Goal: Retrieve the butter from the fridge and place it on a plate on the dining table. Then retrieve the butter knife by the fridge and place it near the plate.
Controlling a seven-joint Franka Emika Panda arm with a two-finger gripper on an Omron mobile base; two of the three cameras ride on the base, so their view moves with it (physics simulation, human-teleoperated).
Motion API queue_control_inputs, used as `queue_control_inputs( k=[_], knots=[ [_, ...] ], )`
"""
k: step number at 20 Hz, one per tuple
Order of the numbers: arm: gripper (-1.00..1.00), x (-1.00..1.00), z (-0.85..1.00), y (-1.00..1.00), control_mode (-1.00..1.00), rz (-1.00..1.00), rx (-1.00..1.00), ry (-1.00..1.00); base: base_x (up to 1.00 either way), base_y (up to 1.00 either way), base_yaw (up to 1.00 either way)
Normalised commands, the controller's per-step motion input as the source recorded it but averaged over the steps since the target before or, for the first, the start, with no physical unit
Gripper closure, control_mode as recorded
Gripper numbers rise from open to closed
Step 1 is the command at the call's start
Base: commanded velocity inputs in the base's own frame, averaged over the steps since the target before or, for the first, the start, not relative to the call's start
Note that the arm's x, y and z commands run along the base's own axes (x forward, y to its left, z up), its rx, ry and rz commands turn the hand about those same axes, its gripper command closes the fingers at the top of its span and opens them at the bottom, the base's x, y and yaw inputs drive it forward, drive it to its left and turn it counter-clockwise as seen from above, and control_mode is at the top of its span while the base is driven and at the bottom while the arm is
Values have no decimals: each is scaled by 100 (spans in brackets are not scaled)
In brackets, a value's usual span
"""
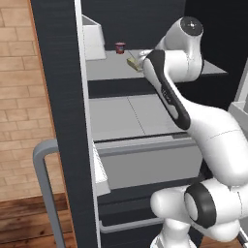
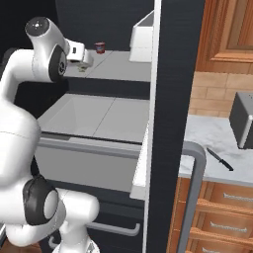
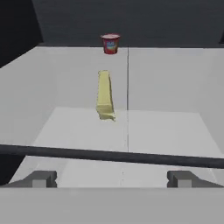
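Pale yellow and stick-shaped, the butter [image 3: 104, 95] lies on the grey upper shelf [image 3: 166, 78] inside the tall black double-door fridge [image 1: 65, 97], its long axis pointing away from the hand camera, with nothing touching it. Behind it on the same shelf, well apart, stands a small red jar [image 3: 110, 43]. The white arm's two-finger gripper [image 3: 111, 178] is at the shelf's front edge, short of the butter; its 2 dark fingertips [image 3: 41, 178] stand far apart at the bottom of the hand view, fully spread and holding nothing. From the left base view the butter [image 1: 133, 63] shows just past the arm's wrist, with the jar [image 1: 120, 47] further back. A white bin [image 1: 94, 41] sits at the left of that shelf. Below, a second grey shelf [image 1: 126, 116] lies above a pale drawer front [image 1: 150, 162]. Both fridge doors stand open, each with a long grey bar handle [image 2: 195, 197]. To the right of the fridge, on a white marble counter over wooden drawers [image 2: 207, 143], lies the slim dark butter knife [image 2: 220, 159], near a grey boxy appliance [image 2: 243, 121]
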Motion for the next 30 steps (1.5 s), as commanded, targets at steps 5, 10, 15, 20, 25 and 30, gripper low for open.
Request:
queue_control_inputs(
  k=[5, 10, 15, 20, 25, 30],
  knots=[
    [-100, 71, -6, 32, -100, 0, 0, 10, 0, 0, 0],
    [-100, 70, -8, 4, -100, 0, 0, 10, 0, 0, 0],
    [-100, 78, -18, 0, -100, 0, -1, 2, 0, 0, 0],
    [-100, 43, -19, 0, -100, 0, 0, 6, 0, 0, 0],
    [-100, 0, -22, 0, -100, 0, 0, 7, 0, 0, 0],
    [-100, 5, -49, 3, -100, 0, 0, 9, 0, 0, 0]
  ],
)
